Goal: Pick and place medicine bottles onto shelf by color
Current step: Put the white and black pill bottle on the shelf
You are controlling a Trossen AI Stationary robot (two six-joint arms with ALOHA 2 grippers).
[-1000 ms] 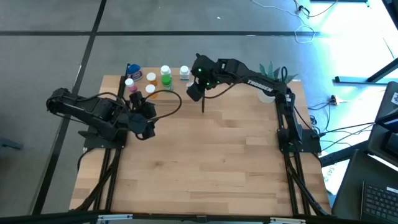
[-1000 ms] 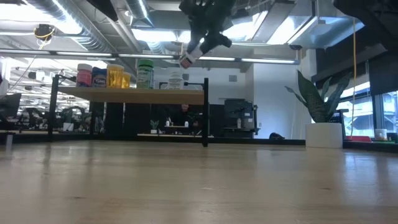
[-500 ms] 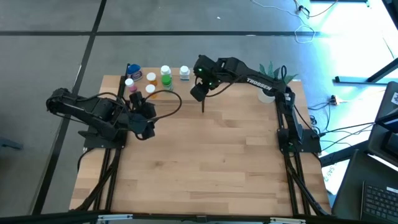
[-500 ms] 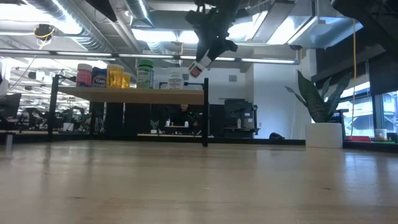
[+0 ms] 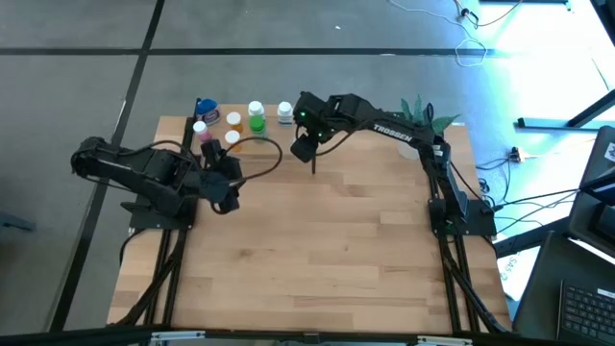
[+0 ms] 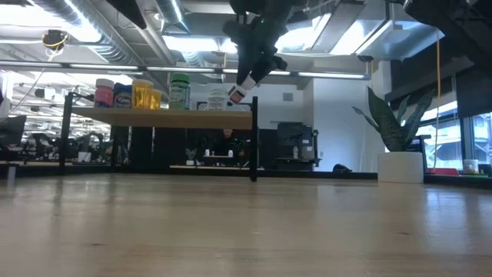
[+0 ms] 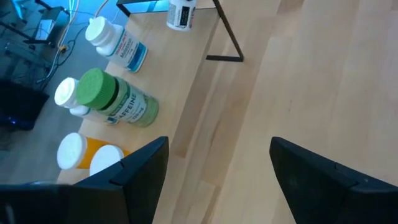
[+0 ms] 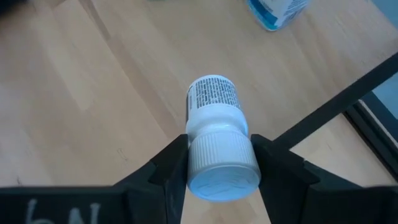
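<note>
The shelf (image 5: 269,136) stands at the table's far left, and several medicine bottles stand on their bases on it: pink (image 6: 104,92), blue (image 6: 123,95), orange (image 6: 142,92), green (image 5: 256,115) and white (image 5: 285,112). My right gripper (image 5: 303,146) is above the shelf's right end, shut on a white bottle (image 8: 214,124) with a white cap. My left gripper (image 5: 226,190) stands open over the table just near of the shelf. Nothing is between its fingers (image 7: 140,177), and it faces bare tabletop. My right gripper pinches the white bottle's cap (image 8: 222,163) between its two fingers (image 8: 168,168), one on either side. The fingers slant downward from above. The bottle (image 6: 237,94) hangs tilted below them, base pointing down and away, clear of the shelf top (image 6: 154,117).
A thin black post (image 6: 254,138) marks the shelf's right end, and a black rail (image 8: 348,102) runs along its edge. A potted plant (image 5: 423,115) stands at the far right. The broad wooden tabletop (image 5: 327,259) stretches toward the near side. A cable (image 5: 264,159) loops by the left arm.
My right gripper has come down toward the shelf's right end with the white bottle, which now hangs lower, just above the shelf top and beside the standing white bottle. The hold is unchanged.
</note>
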